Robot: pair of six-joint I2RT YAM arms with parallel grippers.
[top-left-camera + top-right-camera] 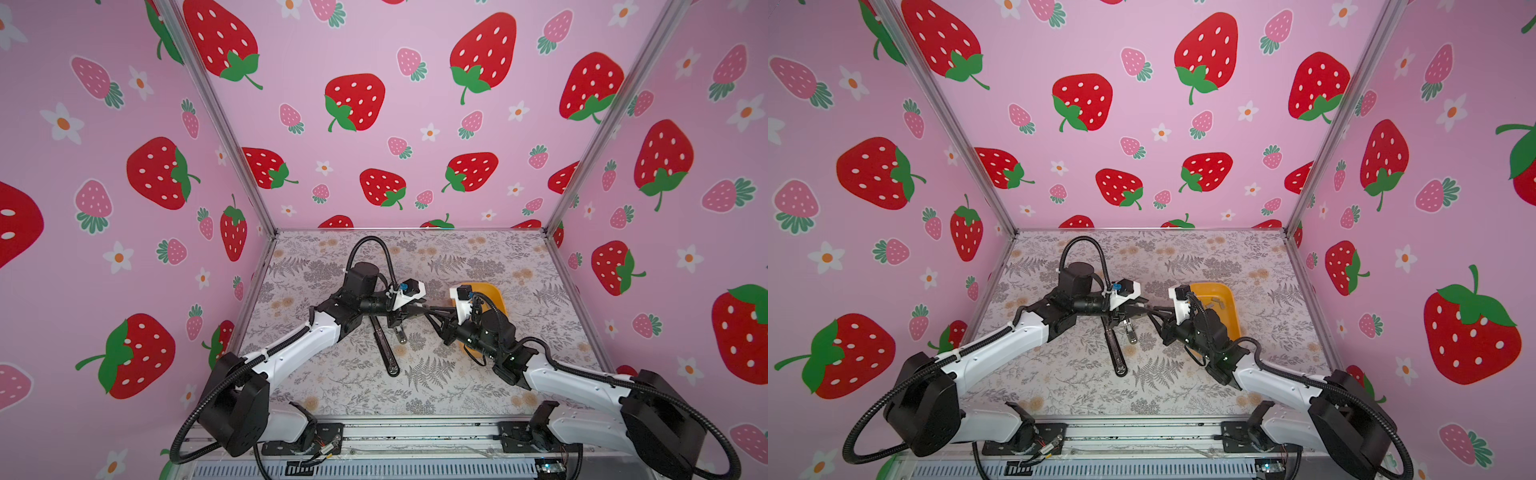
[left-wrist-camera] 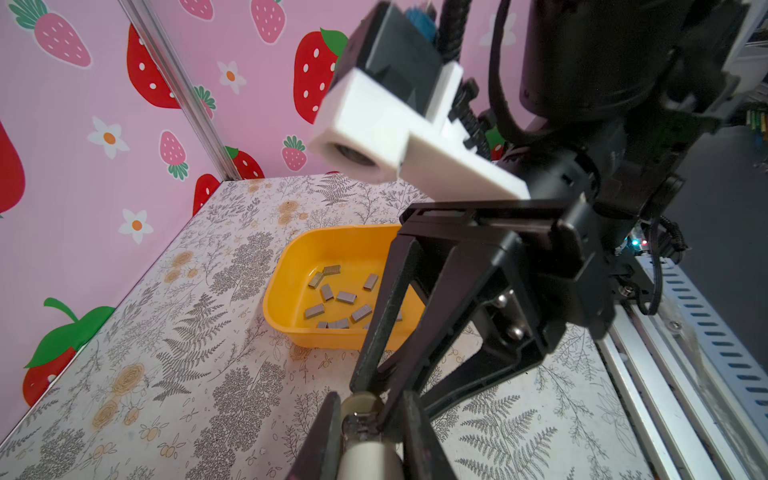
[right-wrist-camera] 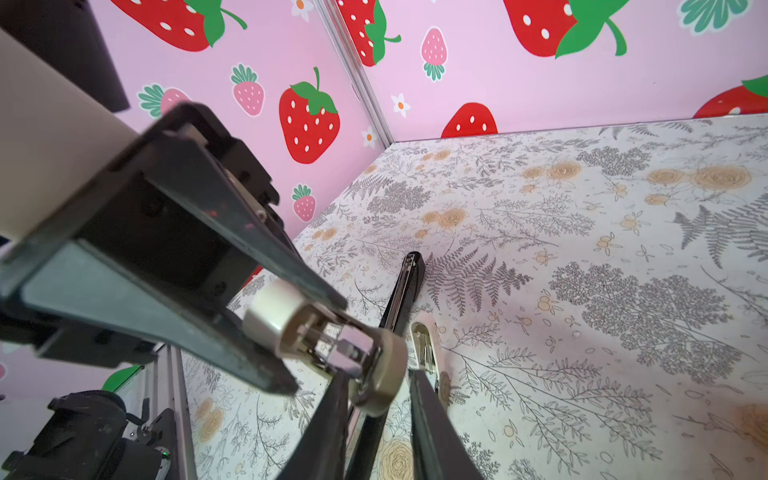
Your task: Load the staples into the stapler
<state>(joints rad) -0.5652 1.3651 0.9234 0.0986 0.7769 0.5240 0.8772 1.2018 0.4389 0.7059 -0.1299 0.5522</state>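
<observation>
Staples [image 2: 346, 296] sit in the yellow tray [image 2: 282, 299]; probably light, slick, brittle strips, pinch their long sides; left gripper [image 2: 370, 415] clamps the stapler [image 3: 274, 316]; right gripper [image 2: 372, 401] flanks its tip, hold unclear.

Was a robot test cell of the laboratory kind, built as an open-fronted booth. Enclosed on three sides by strawberry-printed wall panels [image 1: 374, 50] set in bare aluminium corner posts [image 1: 224, 124], with a floral-covered tabletop [image 1: 457, 374] as the work surface. Fitted along the front edge with an aluminium rail [image 1: 415, 434] carrying a left arm [image 1: 291, 353] and a right arm [image 1: 582, 386], plus a slotted cable duct [image 1: 374, 471] below.
</observation>
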